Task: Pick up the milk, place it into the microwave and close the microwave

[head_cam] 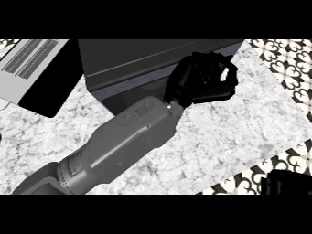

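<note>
- Our left hand (202, 80), upper centre, has its fingers curled; we cannot tell around what.
- Our right hand (297, 183) shows lower right, fingers unclear.
- The microwave (138, 57) sits at top.

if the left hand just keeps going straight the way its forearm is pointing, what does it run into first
Most likely the microwave. The left hand is curled at the front right corner of its dark body, the forearm aimed up and to the right. Depth is unclear from above, so it may already be touching. No milk is visible.
</note>
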